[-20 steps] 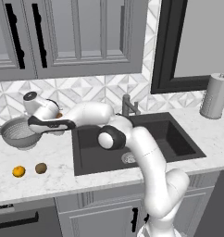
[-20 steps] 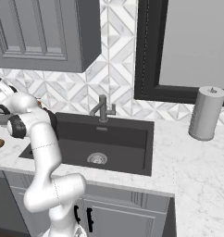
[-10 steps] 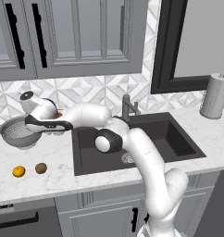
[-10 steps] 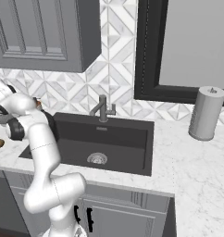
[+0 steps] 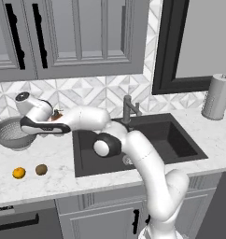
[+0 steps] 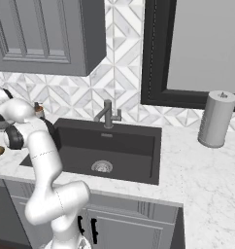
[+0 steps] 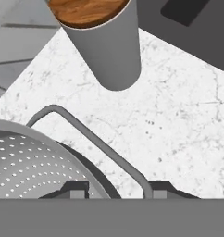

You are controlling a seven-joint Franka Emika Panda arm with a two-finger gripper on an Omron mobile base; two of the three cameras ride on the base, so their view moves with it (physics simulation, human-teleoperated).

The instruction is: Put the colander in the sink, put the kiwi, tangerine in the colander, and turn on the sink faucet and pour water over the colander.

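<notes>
At left of the left base view we see the gripper (image 5: 34, 129) reaching over the right edge of the colander (image 5: 11, 133), which sits on the counter (image 5: 49, 158) left of the sink (image 5: 154, 140). In hand view its fingertips (image 7: 73, 190) straddle the colander's handle (image 7: 93, 139), open around it. Tangerine (image 5: 19, 172) & kiwi (image 5: 41, 169) lie at lower left. Faucet (image 5: 129, 109) stands behind the sink.
</notes>
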